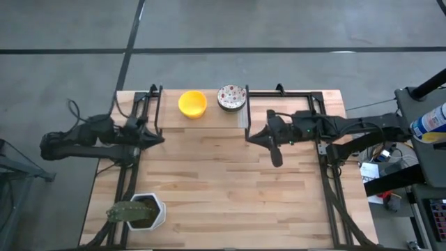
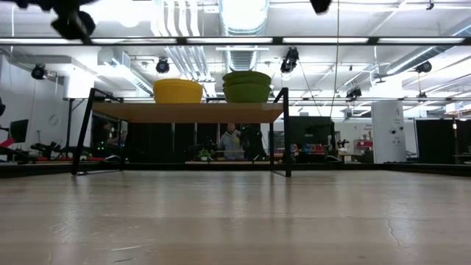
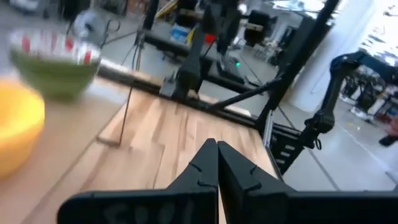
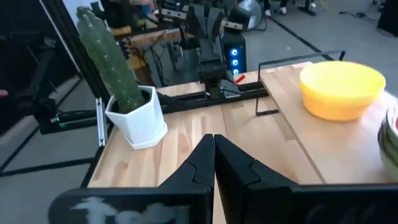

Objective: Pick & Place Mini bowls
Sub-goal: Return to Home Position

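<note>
L gripper [image 3: 216, 163] hangs over the left side of the table [image 1: 223, 188], just in front of the left end of the shelf [image 2: 191, 112], fingers pressed tight together w/ nothing between them. R gripper [image 4: 213, 158] sits opposite, near the shelf's right end, also fully closed & empty. The yellow mini bowls [image 1: 192, 104] stand on the raised shelf at the table's far edge. The speckled mini bowls [image 1: 231, 97], green outside, are just beside them to the right, not touching. A cactus pot [image 1: 146, 211] stands at the near-left corner.
</note>
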Controlling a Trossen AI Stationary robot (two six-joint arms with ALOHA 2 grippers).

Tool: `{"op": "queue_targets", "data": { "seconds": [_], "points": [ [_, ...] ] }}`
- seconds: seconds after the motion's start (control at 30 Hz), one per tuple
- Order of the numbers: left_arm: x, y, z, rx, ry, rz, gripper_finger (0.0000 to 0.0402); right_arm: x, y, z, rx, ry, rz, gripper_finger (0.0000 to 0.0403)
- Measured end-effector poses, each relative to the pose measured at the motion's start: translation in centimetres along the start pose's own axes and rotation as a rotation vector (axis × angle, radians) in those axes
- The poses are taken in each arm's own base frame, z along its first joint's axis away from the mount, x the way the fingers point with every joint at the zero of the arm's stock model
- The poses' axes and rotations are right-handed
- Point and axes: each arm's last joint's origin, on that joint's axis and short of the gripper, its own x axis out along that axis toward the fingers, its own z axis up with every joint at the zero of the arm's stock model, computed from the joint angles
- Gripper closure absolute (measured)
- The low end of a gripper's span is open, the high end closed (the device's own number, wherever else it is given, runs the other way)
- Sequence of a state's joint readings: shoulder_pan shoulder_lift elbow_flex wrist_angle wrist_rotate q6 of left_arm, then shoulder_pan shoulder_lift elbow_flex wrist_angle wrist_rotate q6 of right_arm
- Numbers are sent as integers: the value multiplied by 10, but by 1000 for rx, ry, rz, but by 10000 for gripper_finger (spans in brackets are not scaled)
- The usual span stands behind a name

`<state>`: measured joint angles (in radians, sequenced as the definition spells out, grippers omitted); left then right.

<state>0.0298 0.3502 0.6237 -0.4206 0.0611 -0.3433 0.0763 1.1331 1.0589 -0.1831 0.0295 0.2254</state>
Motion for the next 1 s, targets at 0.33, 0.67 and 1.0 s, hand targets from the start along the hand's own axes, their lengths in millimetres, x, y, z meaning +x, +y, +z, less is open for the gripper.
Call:
{"op": "queue_targets", "data": {
  "seconds": [0.33,0.67,1.0],
  "points": [
    [11,17,-52,91,-100,-102,401,-12,-18,-79,-5,-104,34,394],
    [13,27,-80,172,-141,-118,402,-19,-33,-136,-31,-195,36,394],
    [21,38,-110,187,-118,-105,402,-28,-49,-180,38,-278,-68,394]
  ]
}}
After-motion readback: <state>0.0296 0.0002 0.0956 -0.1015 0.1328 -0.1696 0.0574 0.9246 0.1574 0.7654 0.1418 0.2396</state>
